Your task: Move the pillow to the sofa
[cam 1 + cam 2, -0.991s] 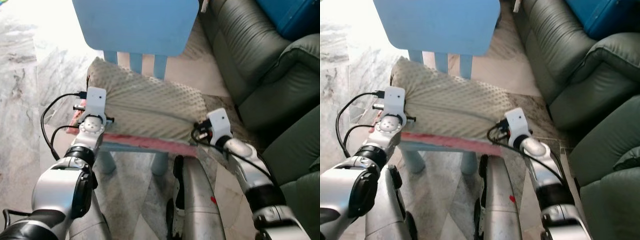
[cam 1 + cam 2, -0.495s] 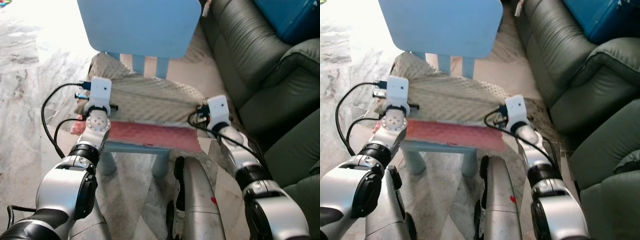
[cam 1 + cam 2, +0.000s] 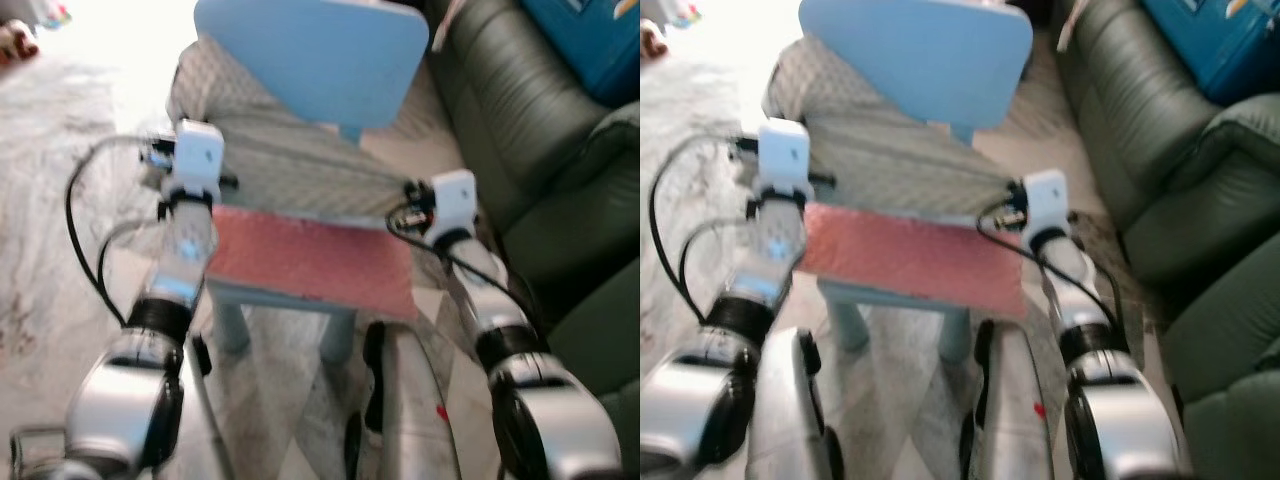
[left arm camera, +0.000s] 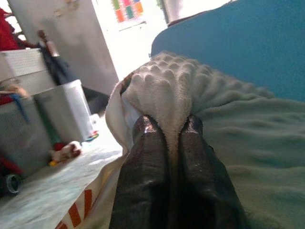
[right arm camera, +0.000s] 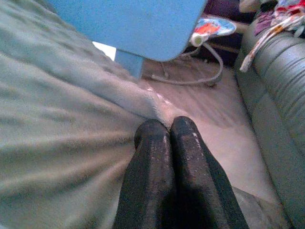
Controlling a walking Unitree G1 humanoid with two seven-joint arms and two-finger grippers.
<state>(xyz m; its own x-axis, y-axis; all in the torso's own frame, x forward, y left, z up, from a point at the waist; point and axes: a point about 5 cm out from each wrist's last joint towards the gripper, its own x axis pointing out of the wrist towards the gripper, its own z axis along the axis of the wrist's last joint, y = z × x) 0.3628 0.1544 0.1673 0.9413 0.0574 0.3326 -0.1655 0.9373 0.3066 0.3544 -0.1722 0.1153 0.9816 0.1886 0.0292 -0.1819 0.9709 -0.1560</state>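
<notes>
While both clamp — one pillow (image 3: 290, 165) | one chair (image 3: 320, 60) | one sofa (image 3: 520, 130)

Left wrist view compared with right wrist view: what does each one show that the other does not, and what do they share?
Only the left wrist view has a grey wall, white storage bins and the left gripper, shut on a bunched corner of the pillow. Only the right wrist view has the dark green sofa, a cable on the floor and the right gripper, shut on another pillow edge. Both show the bumpy cream pillow and the blue chair back beside it.
</notes>
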